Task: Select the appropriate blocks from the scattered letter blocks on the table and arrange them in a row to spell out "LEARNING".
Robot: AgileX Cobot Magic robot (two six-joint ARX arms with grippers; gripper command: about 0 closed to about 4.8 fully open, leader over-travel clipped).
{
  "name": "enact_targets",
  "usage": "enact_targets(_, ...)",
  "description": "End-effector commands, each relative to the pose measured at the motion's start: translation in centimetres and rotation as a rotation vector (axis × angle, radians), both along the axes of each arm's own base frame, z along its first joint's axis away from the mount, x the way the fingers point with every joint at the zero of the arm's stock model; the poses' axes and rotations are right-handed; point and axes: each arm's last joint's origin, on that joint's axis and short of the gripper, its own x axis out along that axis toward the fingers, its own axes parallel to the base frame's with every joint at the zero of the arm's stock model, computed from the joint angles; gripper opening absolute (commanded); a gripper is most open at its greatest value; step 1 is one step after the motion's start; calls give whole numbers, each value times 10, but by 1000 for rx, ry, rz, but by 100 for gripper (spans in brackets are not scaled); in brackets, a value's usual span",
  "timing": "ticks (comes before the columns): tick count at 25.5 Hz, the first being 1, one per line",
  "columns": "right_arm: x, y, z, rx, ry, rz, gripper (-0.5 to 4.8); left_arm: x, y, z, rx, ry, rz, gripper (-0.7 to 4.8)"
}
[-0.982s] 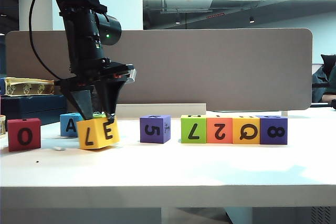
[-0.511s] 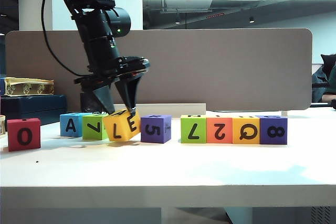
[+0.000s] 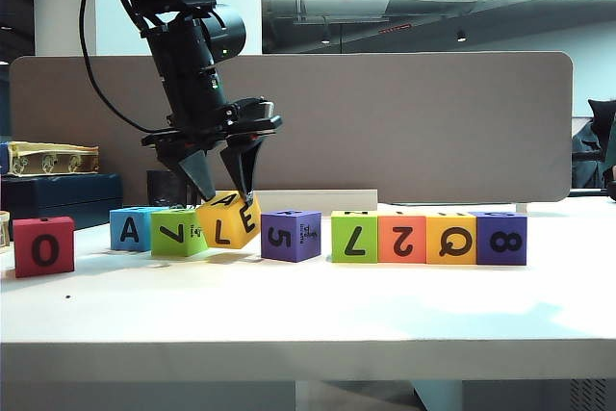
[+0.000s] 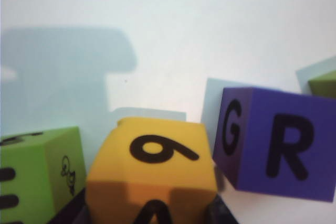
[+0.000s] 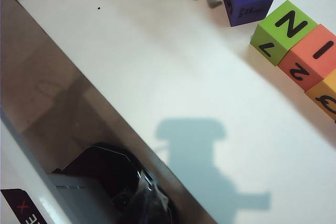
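**Block row, layout**

Table (image 3: 308, 315), front view. Row from left:
- O block (image 3: 43, 246), standing apart
- A block (image 3: 130, 229)
- third block (image 3: 178, 233), just beside the A block
- tilted block (image 3: 229, 221), close between the third block and the 5 block (image 3: 291, 236)
- after a gap, 7 block (image 3: 354, 237), 2 block (image 3: 401, 239), Q block (image 3: 450, 239) and 8 block (image 3: 501, 239), touching in line

My left gripper (image 3: 227, 194) sits over the tilted block, clamped on it. Panel (image 3: 385, 122) stands behind the row.

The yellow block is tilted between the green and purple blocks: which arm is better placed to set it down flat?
Left. The left gripper already holds the yellow block; the right gripper shows only in its own wrist view.
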Motion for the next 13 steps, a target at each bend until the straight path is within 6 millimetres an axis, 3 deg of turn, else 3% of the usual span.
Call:
enact_targets(1, 0, 0, 2, 10, -14, 4, -2, 3, -2, 4, -26, -42, 18, 236)
enact_targets(13, 0, 0, 2, 10, -14, 4, -2, 5, -3, -6, -29, -6, 26, 247)
